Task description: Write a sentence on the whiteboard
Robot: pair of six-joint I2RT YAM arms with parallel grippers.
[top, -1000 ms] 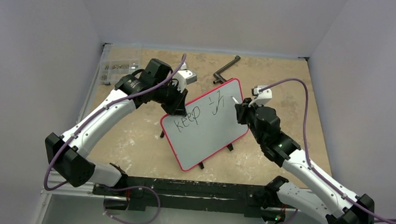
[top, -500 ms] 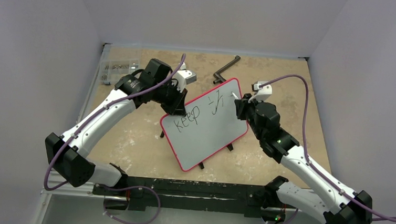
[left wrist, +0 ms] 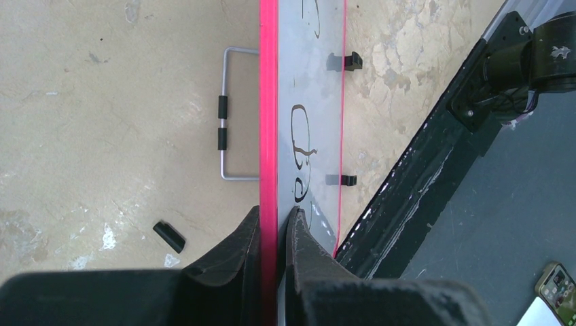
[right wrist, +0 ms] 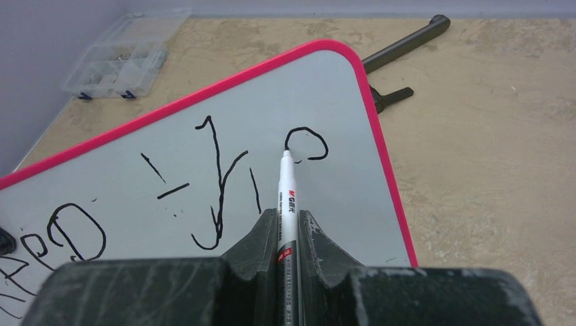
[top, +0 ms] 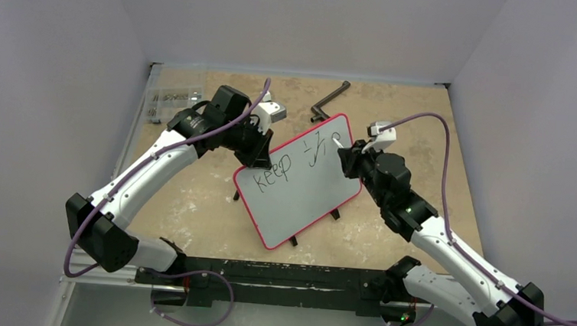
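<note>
Top external view: the whiteboard (top: 298, 198) lies mid-frame on the table (top: 190, 202), tilted, with small black feet along its lower edge. The sentence (top: 275, 171) so far reads "keep", then what looks like "th" and a loop of a further letter near the upper right corner. The left gripper (left wrist: 275, 221) is pressed together on the board's red rim at its upper left edge, one finger on each face. The right gripper (right wrist: 285, 216) pinches a marker (right wrist: 286, 187) along its barrel, the tip at that loop.

The board looks stiff, light and slick. It would likely rock or slide under the pen, so the rim seems the right place to hold it. The marker is thin and smooth and could twist between the fingers.

From above, the pen tip shows to the left of the right gripper. Whether the tip presses on the surface I cannot tell. In the left wrist view the letters are squeezed almost edge-on, and a wire stand (left wrist: 227, 115) is half hidden behind the board.
</note>
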